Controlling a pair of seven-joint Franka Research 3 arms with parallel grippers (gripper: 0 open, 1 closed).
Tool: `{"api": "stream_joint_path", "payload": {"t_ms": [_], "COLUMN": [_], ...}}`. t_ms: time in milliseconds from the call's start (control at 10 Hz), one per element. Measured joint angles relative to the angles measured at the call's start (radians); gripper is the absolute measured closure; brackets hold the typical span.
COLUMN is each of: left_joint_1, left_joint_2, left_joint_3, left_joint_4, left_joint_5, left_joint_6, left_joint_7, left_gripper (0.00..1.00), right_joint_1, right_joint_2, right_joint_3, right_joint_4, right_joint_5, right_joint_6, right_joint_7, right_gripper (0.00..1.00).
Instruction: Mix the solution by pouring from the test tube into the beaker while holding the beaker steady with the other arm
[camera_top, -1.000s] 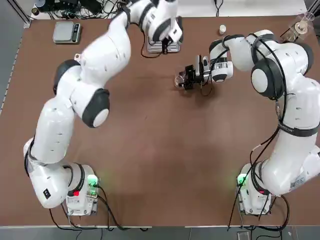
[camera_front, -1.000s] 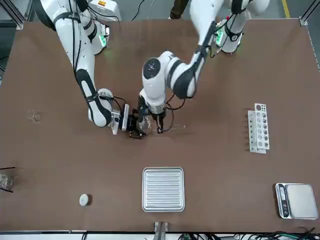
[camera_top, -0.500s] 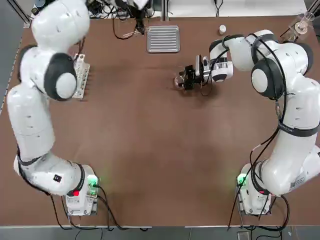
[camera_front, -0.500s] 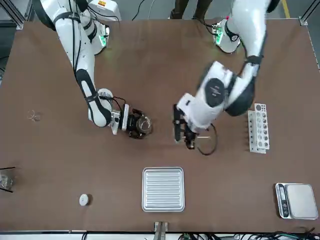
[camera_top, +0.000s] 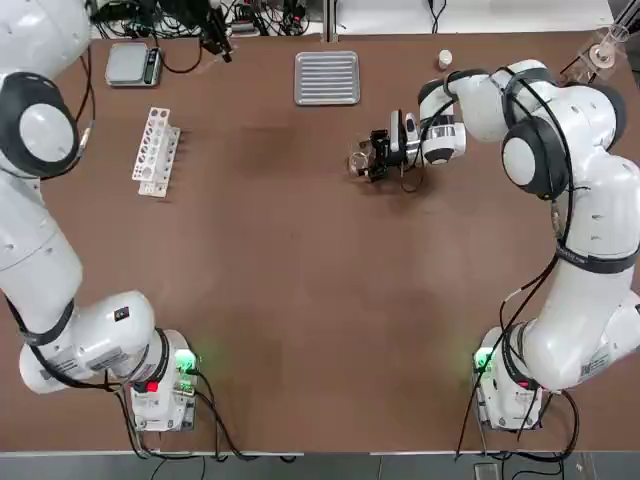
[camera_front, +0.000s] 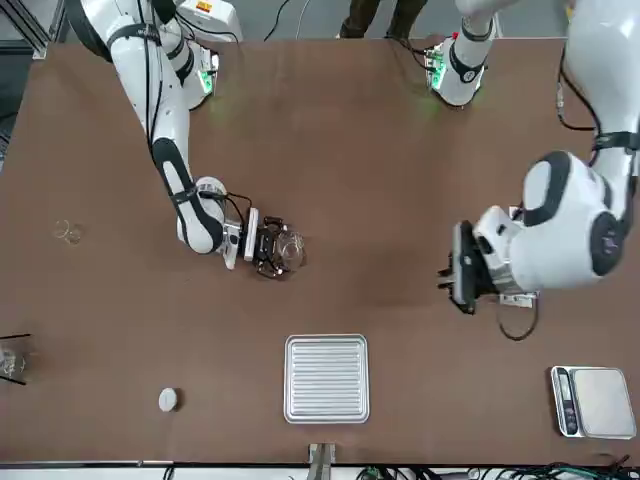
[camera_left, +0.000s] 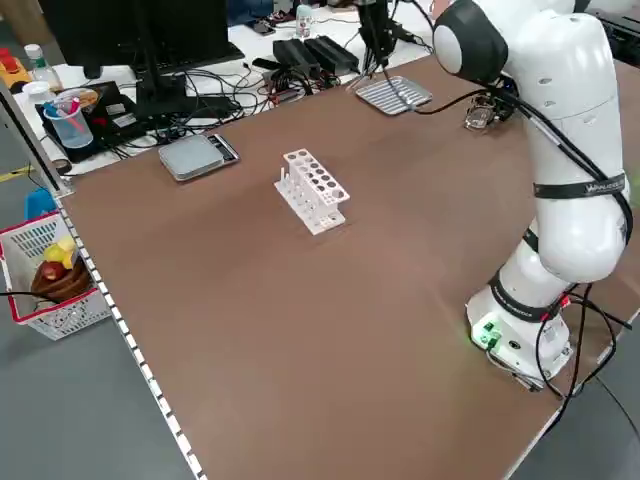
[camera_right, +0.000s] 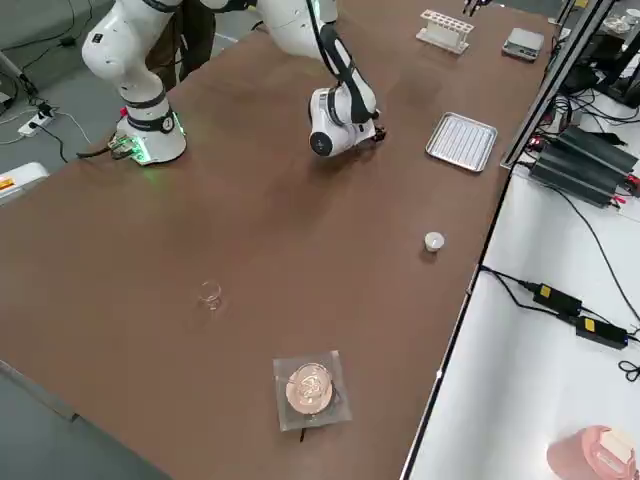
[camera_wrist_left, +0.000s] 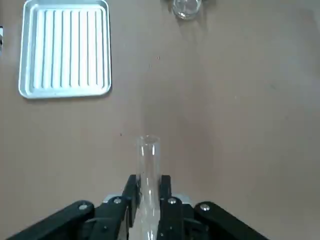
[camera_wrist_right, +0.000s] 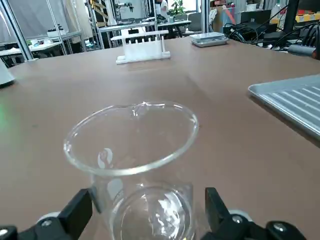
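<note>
The beaker (camera_top: 361, 160) (camera_front: 289, 249), a small clear glass cylinder, stands upright on the brown table to the right of the middle, towards the far side. My right gripper (camera_top: 372, 156) (camera_front: 272, 247) lies low on the table with its fingers open on either side of it. In the right wrist view the beaker (camera_wrist_right: 132, 165) fills the space between the fingers (camera_wrist_right: 75, 215), with a narrow gap on one side. My left gripper (camera_front: 460, 270) (camera_wrist_left: 148, 195) is raised over the table's left part, far from the beaker. It is shut on the clear test tube (camera_wrist_left: 148, 160).
A ribbed metal tray (camera_top: 327, 77) lies at the far edge. A white tube rack (camera_top: 153, 150) and a scale (camera_top: 133, 64) sit at the far left. A small white round piece (camera_top: 445, 59) and a glass flask on a stand (camera_top: 605, 52) are at the far right.
My left arm has swung away from the beaker towards the table's left, carrying the test tube. The right gripper's fingers have opened from around the beaker.
</note>
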Motion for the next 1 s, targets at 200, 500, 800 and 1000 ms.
{"api": "stream_joint_path", "payload": {"t_ms": [200,500,800,1000], "left_joint_1": [0.121,0.264,0.361,0.459], "left_joint_2": [0.014,0.070,0.093,0.093], "left_joint_3": [-0.028,-0.031,-0.037,-0.067], "left_joint_4": [-0.006,-0.037,-0.091,-0.137], "left_joint_5": [-0.039,-0.175,-0.291,-0.318], "left_joint_6": [-0.055,-0.120,-0.228,-0.301], "left_joint_7": [0.146,0.370,0.490,0.553], "left_gripper": [0.78,0.78,0.78,0.78], "right_joint_1": [0.000,-0.002,-0.004,-0.005], "right_joint_2": [0.000,0.000,0.000,0.000], "right_joint_3": [0.001,0.001,0.001,0.002], "right_joint_4": [0.000,0.000,0.000,0.000], "right_joint_5": [0.001,0.001,0.002,0.002], "right_joint_6": [0.000,0.000,0.000,-0.001], "right_joint_7": [0.007,0.011,0.011,0.012], "right_gripper": [0.00,0.00,0.00,0.00]}}
